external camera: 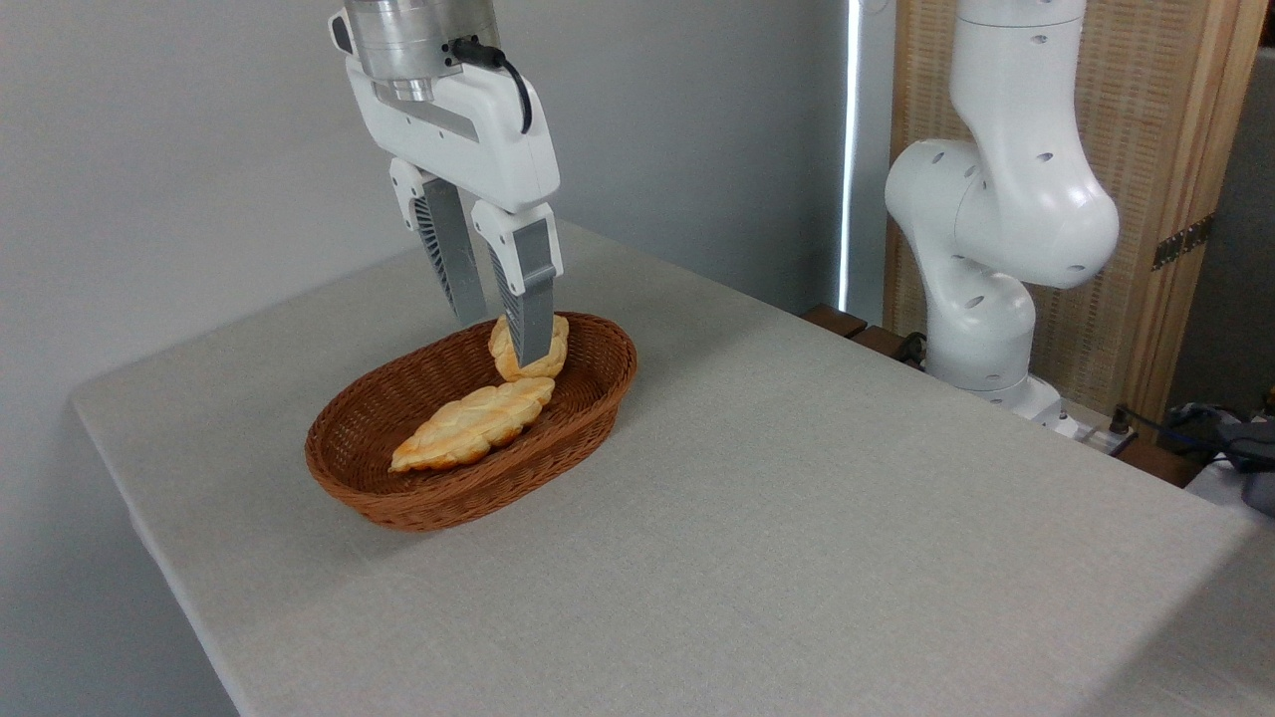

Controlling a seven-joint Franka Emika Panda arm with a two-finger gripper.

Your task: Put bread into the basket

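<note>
While the arm's base stands off the worktop's far right edge, its wrist hangs straight down over the basket, fingers pointing at the worktop. The jaws of the gripper stand fully open; the near finger crosses in front of the bread and the other drops behind it, but they do not pinch the bun. The bread sits at the basket's far end, against the rim and touching the tip of the long braided loaf lying along the basket floor. The basket rests near the worktop's left edge.
</note>
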